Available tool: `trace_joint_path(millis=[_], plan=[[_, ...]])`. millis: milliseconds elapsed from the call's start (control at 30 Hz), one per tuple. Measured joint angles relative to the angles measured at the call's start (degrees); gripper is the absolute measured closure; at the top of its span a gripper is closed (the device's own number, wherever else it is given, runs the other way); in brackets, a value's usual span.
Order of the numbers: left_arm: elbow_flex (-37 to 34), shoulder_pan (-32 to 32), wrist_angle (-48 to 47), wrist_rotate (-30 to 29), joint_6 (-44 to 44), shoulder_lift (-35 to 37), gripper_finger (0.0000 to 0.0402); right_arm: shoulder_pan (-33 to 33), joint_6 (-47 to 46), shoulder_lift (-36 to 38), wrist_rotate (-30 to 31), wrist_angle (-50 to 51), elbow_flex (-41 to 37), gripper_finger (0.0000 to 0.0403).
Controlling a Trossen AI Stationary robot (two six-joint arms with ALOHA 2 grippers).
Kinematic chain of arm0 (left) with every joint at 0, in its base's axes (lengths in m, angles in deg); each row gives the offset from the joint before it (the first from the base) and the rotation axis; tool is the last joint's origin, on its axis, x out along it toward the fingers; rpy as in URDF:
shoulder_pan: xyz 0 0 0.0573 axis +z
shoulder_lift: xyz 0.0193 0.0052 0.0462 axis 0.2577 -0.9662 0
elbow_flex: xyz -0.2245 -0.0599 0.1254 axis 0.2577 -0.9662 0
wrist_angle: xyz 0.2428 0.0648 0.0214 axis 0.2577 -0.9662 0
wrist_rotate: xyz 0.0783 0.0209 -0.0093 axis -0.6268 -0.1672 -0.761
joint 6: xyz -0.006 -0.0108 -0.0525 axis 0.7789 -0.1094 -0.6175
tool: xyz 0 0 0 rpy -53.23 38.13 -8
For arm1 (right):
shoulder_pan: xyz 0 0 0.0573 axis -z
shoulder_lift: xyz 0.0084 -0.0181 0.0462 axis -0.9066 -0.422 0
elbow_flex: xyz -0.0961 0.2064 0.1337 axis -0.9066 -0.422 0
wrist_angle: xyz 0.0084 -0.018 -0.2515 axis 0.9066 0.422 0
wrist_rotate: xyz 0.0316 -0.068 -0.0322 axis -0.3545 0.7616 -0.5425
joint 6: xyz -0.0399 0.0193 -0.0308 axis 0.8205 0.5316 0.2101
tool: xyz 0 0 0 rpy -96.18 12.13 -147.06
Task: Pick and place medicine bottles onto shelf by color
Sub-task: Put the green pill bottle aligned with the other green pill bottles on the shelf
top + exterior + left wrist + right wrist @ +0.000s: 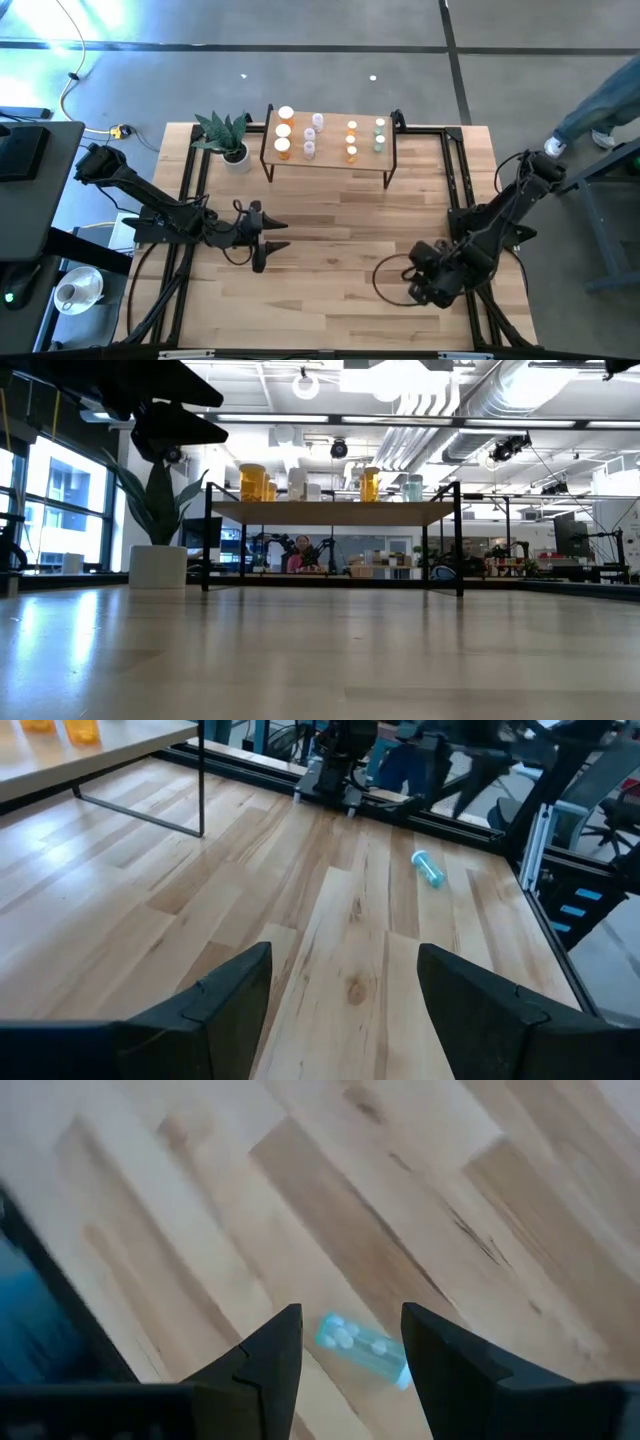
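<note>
The shelf (335,160) stands at the table's far middle and carries orange medicine bottles (284,131), whitish ones (312,135) and pale green ones (380,135), all upright. One pale blue-green bottle (428,868) lies on its side on the bare tabletop near the right edge. My right gripper (350,1320) hangs open above it pointing down, a finger showing on either side of the bottle (365,1346), and hides it in the high view (425,283). My left gripper (345,960) waits open over the table's left middle (272,238) with nothing between its fingers.
A potted plant (228,135) stands left of the shelf. Black rails (455,170) border the table's sides. A dark cable loop (385,275) lies by my right gripper. A person's legs (600,95) show beyond the far right corner. Bare wood stretches between the arms.
</note>
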Motion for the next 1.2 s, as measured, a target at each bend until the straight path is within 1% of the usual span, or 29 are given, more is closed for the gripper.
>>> trace_joint_path(millis=[133,400,500,600,767,1200], plan=[[0.0,0.0,0.0,-0.4,-1.7,0.0,0.0161,-0.8,12.2,-2.1,-2.3,-2.8,0.0,0.024],[0.0,0.0,0.0,-0.4,-3.0,0.0,0.0161,-1.5,35.3,-9.1,-10.6,-9.4,0.0,0.024],[0.0,0.0,0.0,-1.9,-3.0,0.0,0.0161,-1.5,42.1,-11.2,-11.0,-9.6,0.0,0.024],[0.0,0.0,0.0,-3.3,-3.0,0.0,0.0161,-1.5,44.8,-12.6,-10.3,-9.6,0.0,0.024],[0.0,0.0,0.0,-3.7,-2.9,0.0,0.0161,-1.5,47.2,-14.1,-8.4,-9.5,0.0,0.024],[0.0,0.0,0.0,-3.8,-2.8,0.0,0.0161,-1.5,47.2,-19.5,-8.5,-9.6,0.0,0.024]])
